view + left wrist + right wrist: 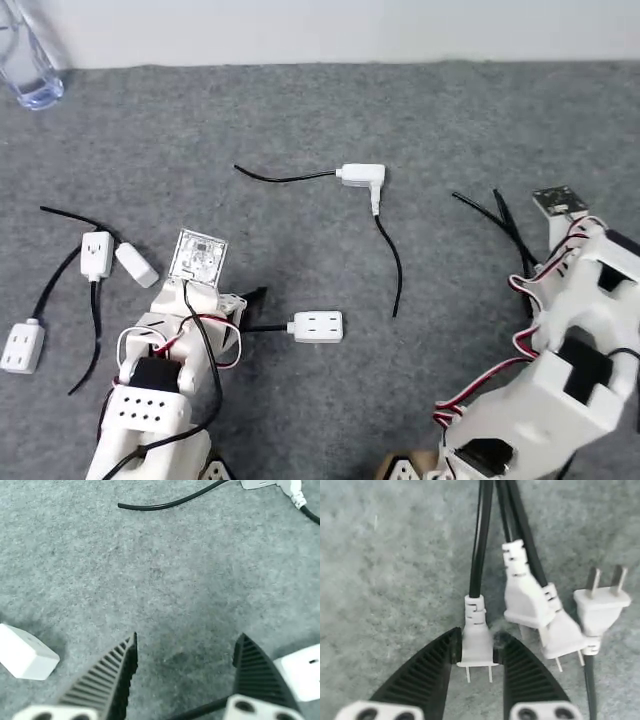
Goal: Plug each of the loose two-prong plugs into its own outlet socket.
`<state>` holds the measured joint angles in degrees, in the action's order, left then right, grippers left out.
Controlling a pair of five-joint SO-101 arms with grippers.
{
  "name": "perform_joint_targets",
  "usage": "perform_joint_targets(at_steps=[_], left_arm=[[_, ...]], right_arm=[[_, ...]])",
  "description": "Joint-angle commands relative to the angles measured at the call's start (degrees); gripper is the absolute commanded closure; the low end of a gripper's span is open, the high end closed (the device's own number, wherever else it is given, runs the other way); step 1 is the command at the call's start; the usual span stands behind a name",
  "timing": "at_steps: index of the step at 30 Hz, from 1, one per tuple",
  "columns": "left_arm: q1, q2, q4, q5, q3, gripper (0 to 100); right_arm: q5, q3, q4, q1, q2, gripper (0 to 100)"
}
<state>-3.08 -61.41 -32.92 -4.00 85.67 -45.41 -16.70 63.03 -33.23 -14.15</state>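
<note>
Between the ribbed faces of my right tool (479,635), clenched, sits one plug (477,647). It is held by the flanks of its body, and both prongs point back toward the wrist. Just beside it lie the other plugs (540,610), whose cords (512,510) run close alongside the held cord.

My left tool (189,640) is released and hangs over bare desk (165,575). A socket (305,675) lies just beside one finger, and a black cord crosses under the gap. From above, that socket (318,326) lies near the left arm and well apart from the right arm. A second socket (97,255) and a third socket (20,345) lie farther off still.

Likely faults, as I judge them:

1. **Slip or pivot.** The grip is narrow and on smooth flanks, so any pull from the cord during the carry may swing the plug in my right tool.
2. **Snagging.** The neighbouring cords lie against the held one, so a lift may drag the other plugs along and tangle them.
3. **Wrong heading.** The prongs face my wrist, not a socket. Unless the plug is turned, a push would meet the socket face off-line and jam or bend the prongs.
4. **Sliding socket.** The socket lies loose, so if my left tool does not pin it, the insertion push would shove it across the desk.
5. **Missed grasp.** If it closes where it hangs, my left tool would catch cord, not socket.
</note>
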Motion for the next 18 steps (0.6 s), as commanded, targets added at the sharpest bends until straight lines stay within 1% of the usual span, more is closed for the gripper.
perform_joint_targets(at_steps=[1, 3, 9, 12, 14, 16, 18], left_arm=[[-0.35, -0.44, 1.67, 0.35, -0.13, 71], [-1.58, -0.53, 1.67, 0.26, 0.04, 71], [-2.29, -0.53, 1.58, 0.18, 0.04, 71], [-2.29, -0.53, 1.58, 0.18, 0.04, 71], [-2.29, -0.53, 1.58, 0.18, 0.04, 71], [-2.37, -0.53, 1.58, 0.18, 0.04, 71], [-2.37, -0.53, 1.58, 0.18, 0.04, 71]], right_arm=[[-0.53, 0.00, 3.30, 0.31, 0.13, 95.0], [-0.26, 0.00, 5.05, 0.84, 0.04, 98.9], [0.97, 0.00, 8.48, 2.68, 0.40, 99.0], [5.54, 0.00, 10.86, 4.70, 0.04, 99.0], [9.85, 0.09, 13.32, 6.46, 0.22, 99.0], [15.38, 0.53, 15.52, 9.19, 0.40, 99.0], [22.77, 1.49, 17.19, 12.53, 0.22, 99.0]])
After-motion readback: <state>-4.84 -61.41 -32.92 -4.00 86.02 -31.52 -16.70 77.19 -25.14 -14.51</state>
